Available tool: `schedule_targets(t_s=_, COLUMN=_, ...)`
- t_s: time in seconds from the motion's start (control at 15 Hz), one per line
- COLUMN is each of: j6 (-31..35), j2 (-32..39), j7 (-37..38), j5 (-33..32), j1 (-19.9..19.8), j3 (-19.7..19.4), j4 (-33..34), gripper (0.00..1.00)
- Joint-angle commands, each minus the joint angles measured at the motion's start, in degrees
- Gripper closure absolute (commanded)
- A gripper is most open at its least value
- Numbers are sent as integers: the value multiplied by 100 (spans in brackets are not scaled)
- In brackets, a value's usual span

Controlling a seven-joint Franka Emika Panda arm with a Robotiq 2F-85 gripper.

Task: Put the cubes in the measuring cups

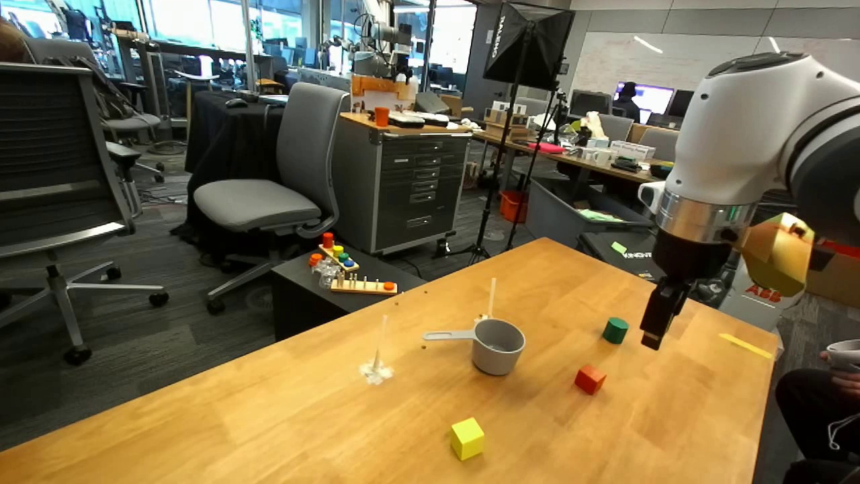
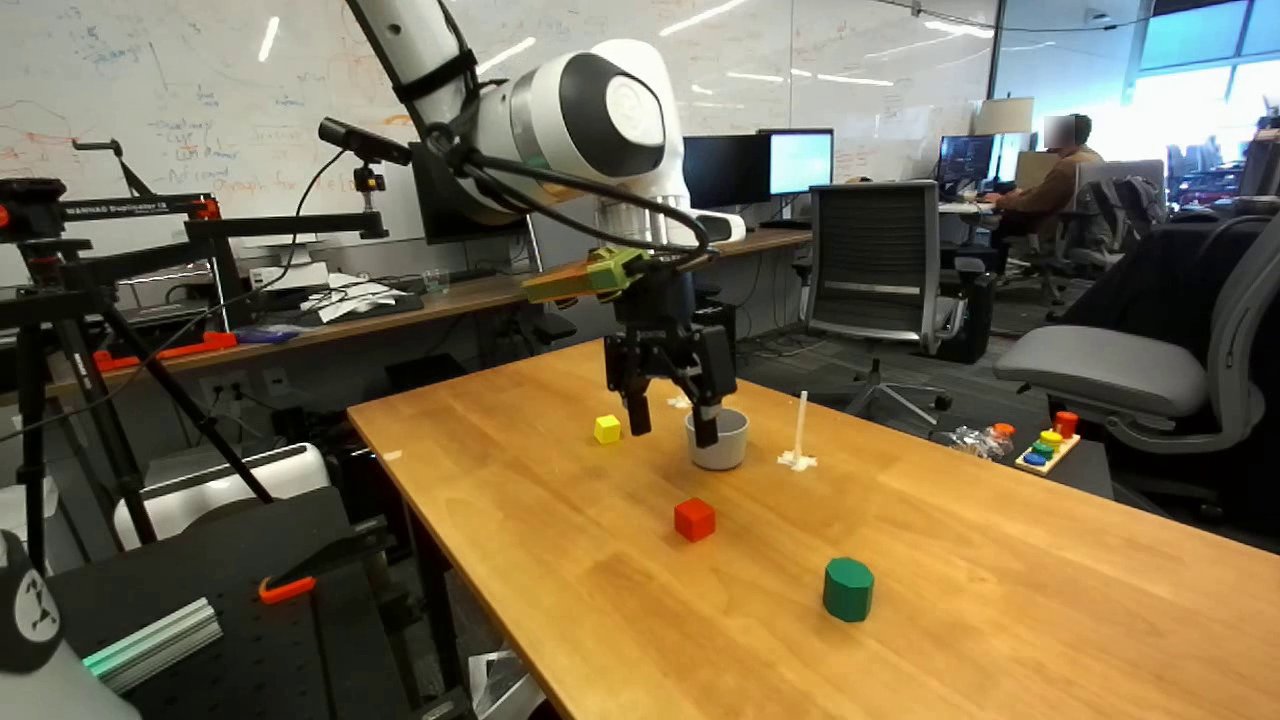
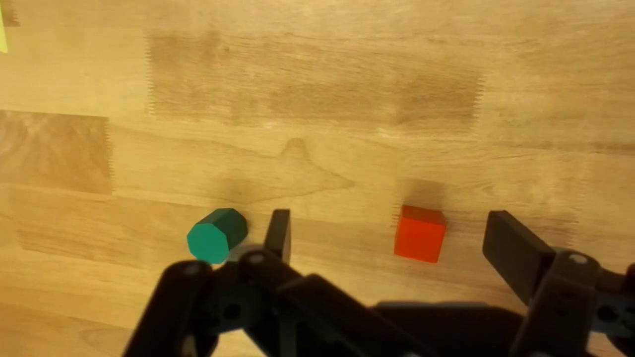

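Gripper (image 3: 394, 235), jaws spread wide, holds nothing! Red cube (image 3: 420, 234) shows between them, lower right in the wrist view; green block (image 3: 214, 237) sits outside, lower left.

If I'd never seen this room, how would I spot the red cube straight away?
Start with the wooden table below the robot arm. On it, look between the yellow cube and the green block, and there sits the red cube. Its colour sets it apart from both, and its square faces from the many-sided green block.
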Motion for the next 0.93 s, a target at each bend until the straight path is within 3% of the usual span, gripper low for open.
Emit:
schedule_targets(t_s=0.0, j6=47, j2=626, j7=428, j5=-353, j1=368, j3=-182, j4=583, gripper=0)
schedule_targets(t_s=0.47, j6=-36, j2=1639, j7=746, j5=-504, j1=857, j3=-582, j4=1602, gripper=0)
schedule_targets(t_s=0.87, j6=-17, j2=2119, j7=814, j5=-301, j1=1126, j3=-698, j4=1813, gripper=0)
